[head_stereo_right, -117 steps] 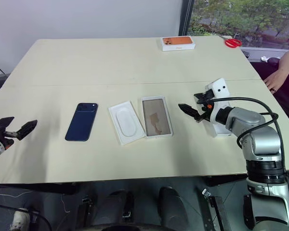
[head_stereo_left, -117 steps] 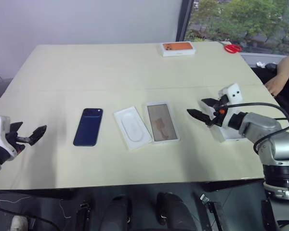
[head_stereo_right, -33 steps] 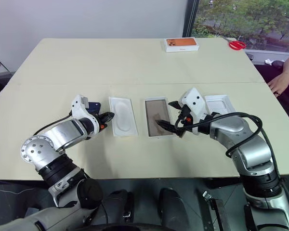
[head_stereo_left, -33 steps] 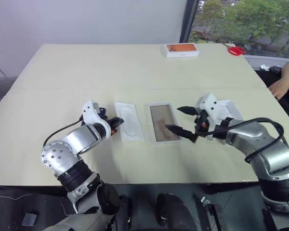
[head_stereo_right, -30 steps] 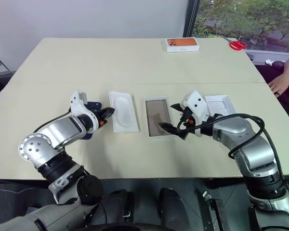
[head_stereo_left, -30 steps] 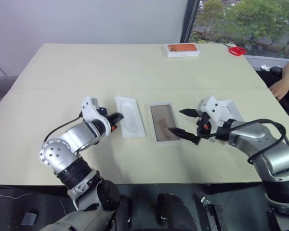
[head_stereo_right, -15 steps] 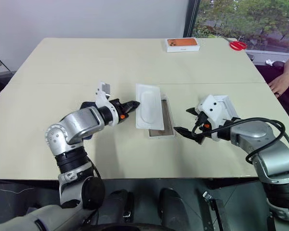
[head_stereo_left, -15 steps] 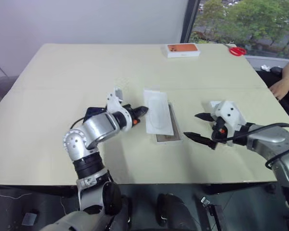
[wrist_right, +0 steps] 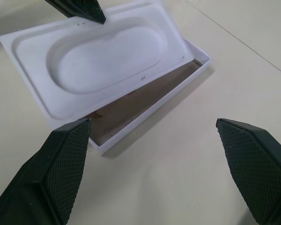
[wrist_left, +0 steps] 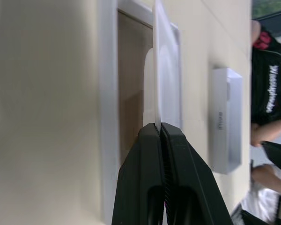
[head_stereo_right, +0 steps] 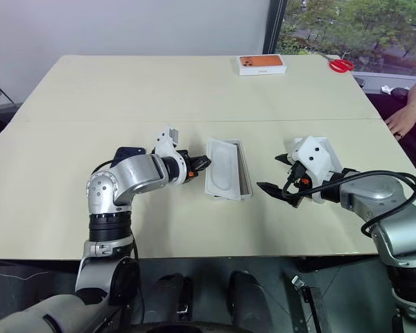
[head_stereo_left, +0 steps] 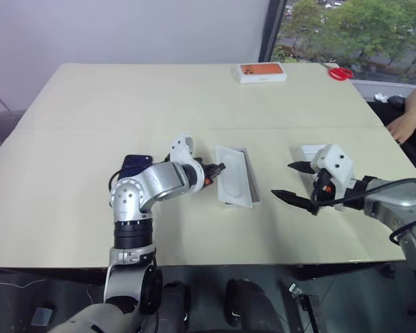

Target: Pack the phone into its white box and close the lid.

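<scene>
Phone (head_stereo_left: pixel 133 165) lies on the beige worktop (head_stereo_left: pixel 194 97) behind the left arm, not yet packed. Left gripper (head_stereo_left: pixel 219 168) fingers pinch a white insert tray (head_stereo_right: pixel 224 177), tilted over the white box (wrist_right: pixel 178 82). Right gripper (head_stereo_left: pixel 291 182) waits wide open. Next, I'd guess, seat the insert. Window and trees beyond.

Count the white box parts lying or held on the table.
4: the white box at centre; the insert tray held tilted over it by the left gripper; the lid behind the right gripper; the orange-topped box far back.
</scene>
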Robot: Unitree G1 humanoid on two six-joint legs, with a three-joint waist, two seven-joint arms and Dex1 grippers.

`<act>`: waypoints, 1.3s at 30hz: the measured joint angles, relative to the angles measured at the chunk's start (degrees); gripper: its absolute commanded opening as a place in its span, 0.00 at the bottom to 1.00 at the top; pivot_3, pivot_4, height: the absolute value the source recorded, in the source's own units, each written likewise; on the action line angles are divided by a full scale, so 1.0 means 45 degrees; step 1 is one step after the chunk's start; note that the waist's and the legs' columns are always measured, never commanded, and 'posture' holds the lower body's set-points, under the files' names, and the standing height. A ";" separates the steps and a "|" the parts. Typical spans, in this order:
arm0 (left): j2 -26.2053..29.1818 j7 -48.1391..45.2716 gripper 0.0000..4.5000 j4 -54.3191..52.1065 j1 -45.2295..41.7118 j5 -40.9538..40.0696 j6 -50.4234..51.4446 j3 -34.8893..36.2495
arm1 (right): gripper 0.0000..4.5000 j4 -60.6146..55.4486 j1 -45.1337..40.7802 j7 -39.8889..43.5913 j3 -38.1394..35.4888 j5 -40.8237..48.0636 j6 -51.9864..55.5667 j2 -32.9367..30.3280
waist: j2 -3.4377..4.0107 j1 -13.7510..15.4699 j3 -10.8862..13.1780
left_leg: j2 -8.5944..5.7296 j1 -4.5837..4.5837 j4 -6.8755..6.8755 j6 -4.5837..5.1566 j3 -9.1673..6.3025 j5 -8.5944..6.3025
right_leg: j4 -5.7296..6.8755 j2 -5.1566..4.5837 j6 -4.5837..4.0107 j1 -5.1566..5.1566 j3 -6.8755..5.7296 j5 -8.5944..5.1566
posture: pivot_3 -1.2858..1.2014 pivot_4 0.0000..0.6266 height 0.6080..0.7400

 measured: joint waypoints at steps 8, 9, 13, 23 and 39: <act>0.0175 -0.1271 0.01 0.0819 -0.0283 0.1165 -0.0711 -0.0568 | 1.00 -0.0003 -0.0002 -0.0079 0.0075 0.0001 -0.0005 0.0157 | 0.0000 0.0001 0.0000 | -0.0001 0.0001 -0.0001 0.0000 0.0000 0.0000 | -0.0013 0.0004 0.0000 0.0007 -0.0012 0.0000 | 0.52 0.24 1.00; 0.0173 -0.1356 0.01 0.0899 -0.0283 0.1301 -0.0744 -0.0607 | 1.00 -0.0004 -0.0002 -0.0092 0.0079 0.0003 -0.0004 0.0185 | 0.0000 0.0000 0.0000 | 0.0000 0.0001 -0.0001 -0.0001 0.0000 0.0000 | -0.0013 0.0004 0.0000 0.0006 -0.0011 0.0000 | 0.52 0.24 1.00; 0.0105 -0.1816 0.01 0.0979 -0.0289 0.1797 -0.0812 -0.0628 | 1.00 -0.0009 -0.0002 -0.0147 0.0087 0.0005 0.0004 0.0214 | 0.0000 -0.0006 0.0000 | 0.0002 0.0002 -0.0001 0.0000 -0.0001 0.0000 | -0.0012 0.0005 0.0001 0.0006 -0.0010 0.0001 | 0.52 0.24 1.00; -0.0403 -0.2428 0.01 0.0990 -0.0291 0.2527 -0.0977 -0.0604 | 1.00 -0.0029 -0.0002 -0.0161 0.0098 0.0012 0.0009 0.0344 | 0.0000 -0.0002 0.0000 | 0.0002 0.0001 -0.0001 0.0000 0.0000 0.0000 | -0.0017 0.0005 0.0001 0.0008 -0.0010 0.0000 | 0.52 0.24 1.00; 0.2227 -0.3437 0.75 -0.0149 -0.0217 0.0571 0.0207 -0.0313 | 0.88 -0.0034 -0.0657 -0.0653 0.0703 -0.0082 0.0374 0.0676 | 0.0003 -0.0002 -0.0001 | 0.0019 0.0024 -0.0013 -0.0005 -0.0001 0.0002 | -0.0007 0.0018 0.0002 0.0012 -0.0002 0.0000 | 0.52 0.24 1.00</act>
